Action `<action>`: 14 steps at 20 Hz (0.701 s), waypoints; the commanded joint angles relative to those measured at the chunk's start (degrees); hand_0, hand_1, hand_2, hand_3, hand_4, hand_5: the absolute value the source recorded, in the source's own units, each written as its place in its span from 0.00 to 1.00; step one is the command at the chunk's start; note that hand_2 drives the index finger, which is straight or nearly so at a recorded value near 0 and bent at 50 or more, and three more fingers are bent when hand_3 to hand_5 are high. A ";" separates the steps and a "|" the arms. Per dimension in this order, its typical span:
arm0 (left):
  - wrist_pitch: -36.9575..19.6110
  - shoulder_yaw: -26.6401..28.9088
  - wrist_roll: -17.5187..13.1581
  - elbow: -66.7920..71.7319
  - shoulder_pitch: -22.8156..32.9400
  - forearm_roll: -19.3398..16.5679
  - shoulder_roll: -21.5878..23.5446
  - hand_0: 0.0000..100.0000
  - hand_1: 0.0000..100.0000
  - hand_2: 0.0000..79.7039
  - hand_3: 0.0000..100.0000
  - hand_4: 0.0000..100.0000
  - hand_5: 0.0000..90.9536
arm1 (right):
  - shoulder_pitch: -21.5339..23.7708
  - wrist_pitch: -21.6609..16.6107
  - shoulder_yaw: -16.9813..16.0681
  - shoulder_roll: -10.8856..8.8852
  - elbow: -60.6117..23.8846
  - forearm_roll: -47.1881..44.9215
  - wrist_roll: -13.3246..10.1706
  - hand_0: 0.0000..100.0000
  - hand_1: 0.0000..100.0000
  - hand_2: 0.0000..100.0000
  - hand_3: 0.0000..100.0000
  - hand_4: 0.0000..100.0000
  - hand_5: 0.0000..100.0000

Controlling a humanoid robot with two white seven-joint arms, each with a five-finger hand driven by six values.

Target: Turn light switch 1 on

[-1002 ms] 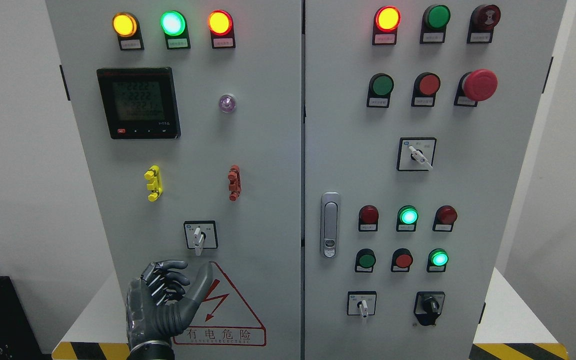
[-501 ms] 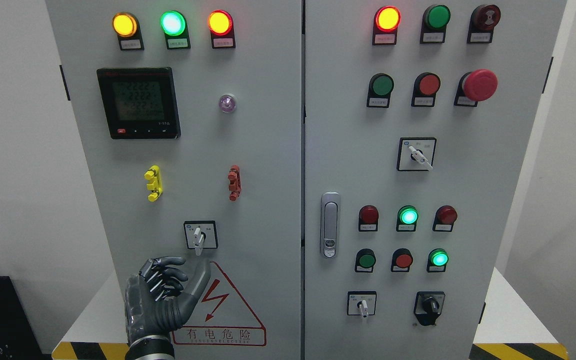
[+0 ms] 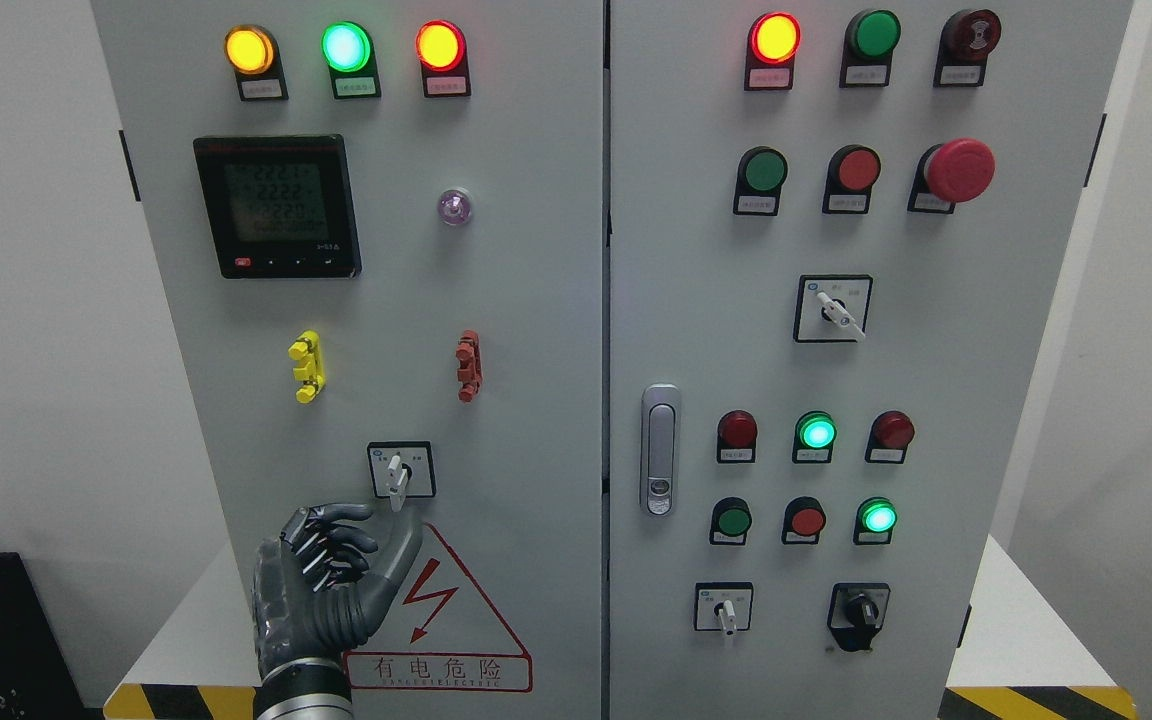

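The left robot hand (image 3: pixel 326 585) is positioned low on the left cabinet door (image 3: pixel 526 300), fingers curled with the thumb raised, and nothing is grasped. The rotary selector switch (image 3: pixel 400 470) is located just above the thumb tip, untouched, its white lever pointing downward.

bright, even, sharp; indicator lamps (image 3: pixel 346 46) bloom slightly.

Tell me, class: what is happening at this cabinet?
A robot's left hand is raised before the left door of a grey cabinet, just below a small rotary switch. Its fingers are curled, thumb up, holding nothing and not touching the switch, whose handle points down. Several lamps are lit. The right hand is out of view.
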 commanded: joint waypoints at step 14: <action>1.14 -0.17 -0.03 1.16 -1.52 -1.41 -0.42 0.08 0.79 0.71 0.86 0.85 0.81 | 0.00 0.03 0.00 0.00 0.00 -1.41 0.01 0.00 0.00 0.00 0.00 0.00 0.00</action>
